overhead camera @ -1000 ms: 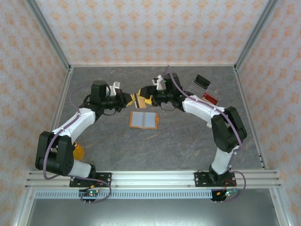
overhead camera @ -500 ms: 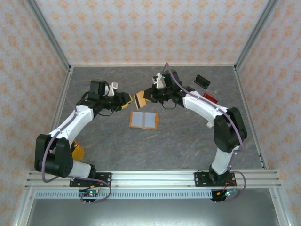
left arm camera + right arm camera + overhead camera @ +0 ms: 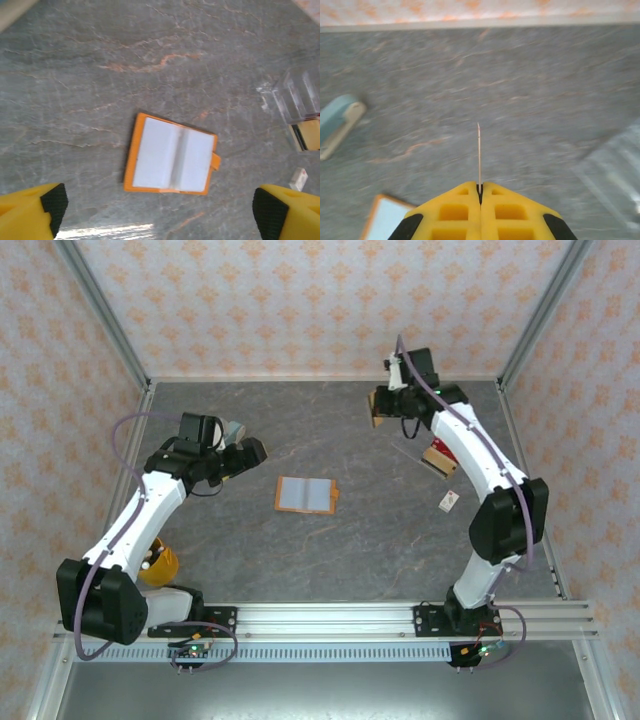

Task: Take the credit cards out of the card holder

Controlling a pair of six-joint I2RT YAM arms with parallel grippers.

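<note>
The card holder (image 3: pixel 306 495) lies open and flat near the middle of the grey surface (image 3: pixel 250 550), orange cover down and its greyish see-through pockets facing up. In the left wrist view its two pocket pages look pale and blank, with a small orange tab sticking out at its 3 o'clock edge; whether any cards sit in those pockets cannot be told.

One credit card (image 3: pixel 479 150) is grasped by the right end effector (image 3: pixel 480 189). Its yellow jaws are clenched on the card, which appears edge-on as a thin line standing out from the tips. From overhead this end effector is high at about 1 o'clock from the holder, near the back wall, well apart from it.

The left end effector (image 3: pixel 250 451) is at about 10 o'clock from the holder, released, its fingers (image 3: pixel 30 212) spread wide with nothing between them and the holder below.

A clear tray (image 3: pixel 300 95) sits at about 2 o'clock from the holder. A reddish flat piece (image 3: pixel 438 458) lies in it, partly hidden by the right arm. A small white item (image 3: pixel 450 501) rests on the surface at 3 o'clock. A pale-blue stapler (image 3: pixel 340 120) lies off to the right wrist view's 9 o'clock.
</note>
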